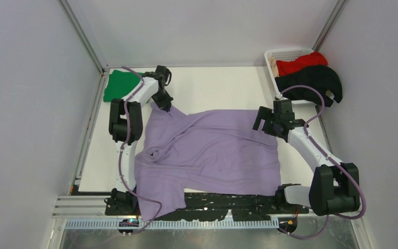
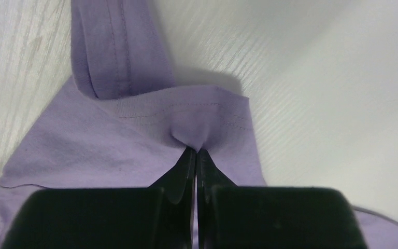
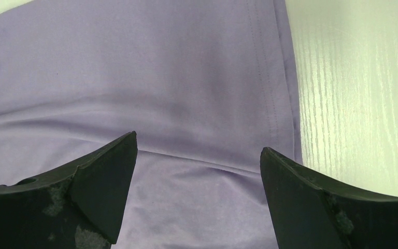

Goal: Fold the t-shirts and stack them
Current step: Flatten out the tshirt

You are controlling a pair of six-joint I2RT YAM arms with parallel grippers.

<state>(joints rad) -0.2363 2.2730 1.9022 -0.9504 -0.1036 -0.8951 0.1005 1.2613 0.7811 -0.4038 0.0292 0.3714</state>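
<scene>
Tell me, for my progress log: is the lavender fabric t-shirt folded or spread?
Spread, not folded: the lavender fabric t-shirt lies open across the white table, somewhat rumpled.

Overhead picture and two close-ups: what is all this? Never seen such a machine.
Two robot arms are bolted to a white table. The overhead view looks down from behind them; each close-up is from a wrist camera. A lavender t-shirt lies spread out, a green t-shirt far left; a white basket far right holds a red t-shirt and a black t-shirt. The left gripper is shut on the lavender shirt's stitched edge; the right gripper is open above it.
</scene>
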